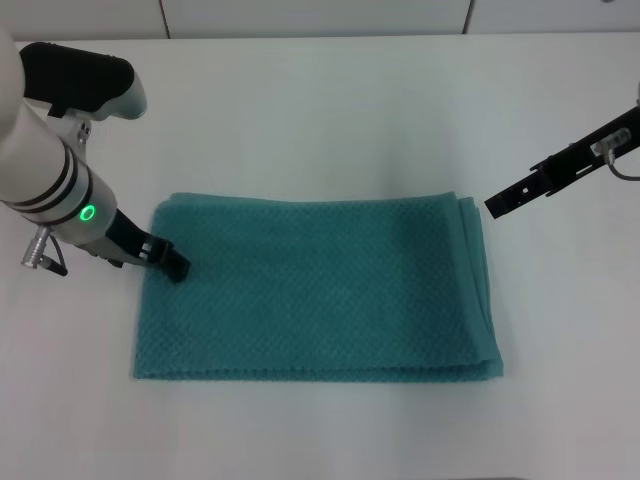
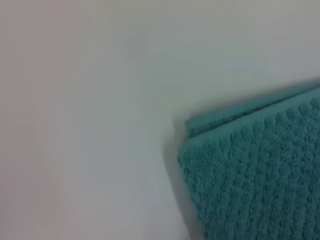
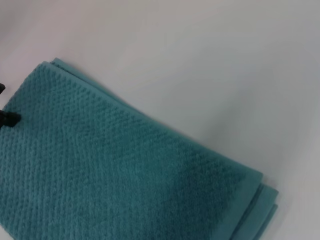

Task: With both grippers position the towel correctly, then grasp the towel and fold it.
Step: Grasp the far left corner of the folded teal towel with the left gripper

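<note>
The teal-green towel (image 1: 320, 290) lies flat on the white table, folded in layers, with its stacked edges showing along the right side. My left gripper (image 1: 172, 262) is low at the towel's left edge, near its far-left corner, and touches the cloth there. My right gripper (image 1: 497, 206) hovers just off the towel's far-right corner, apart from it. The left wrist view shows one layered corner of the towel (image 2: 260, 175). In the right wrist view, the towel (image 3: 125, 170) fills the lower part, with the left gripper's black tip (image 3: 7, 118) at its far edge.
The white table (image 1: 320, 110) stretches on all sides of the towel. A wall or cabinet front with seams (image 1: 320, 15) runs along the back edge. A cable (image 1: 625, 165) hangs from the right arm.
</note>
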Tool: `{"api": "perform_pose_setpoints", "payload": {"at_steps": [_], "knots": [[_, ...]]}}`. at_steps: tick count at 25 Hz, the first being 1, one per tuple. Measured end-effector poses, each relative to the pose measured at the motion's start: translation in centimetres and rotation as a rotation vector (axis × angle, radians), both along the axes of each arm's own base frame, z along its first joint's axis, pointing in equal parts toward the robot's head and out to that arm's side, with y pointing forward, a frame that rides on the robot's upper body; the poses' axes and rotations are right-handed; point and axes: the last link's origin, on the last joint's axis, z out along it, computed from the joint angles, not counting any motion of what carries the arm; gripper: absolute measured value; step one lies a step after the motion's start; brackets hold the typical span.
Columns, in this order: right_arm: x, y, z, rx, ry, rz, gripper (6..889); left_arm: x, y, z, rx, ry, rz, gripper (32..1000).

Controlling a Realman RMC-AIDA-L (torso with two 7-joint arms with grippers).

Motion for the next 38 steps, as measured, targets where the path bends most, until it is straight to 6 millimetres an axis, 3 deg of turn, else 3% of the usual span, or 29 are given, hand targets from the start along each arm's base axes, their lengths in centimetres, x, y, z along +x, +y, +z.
{"api": "perform_pose_setpoints", "payload": {"at_steps": [38], "knots": [[0.11, 0.09, -0.19, 0.000, -0.001, 0.003, 862, -0.99, -0.12, -0.69, -0.013, 0.017, 0.017, 845]]}}
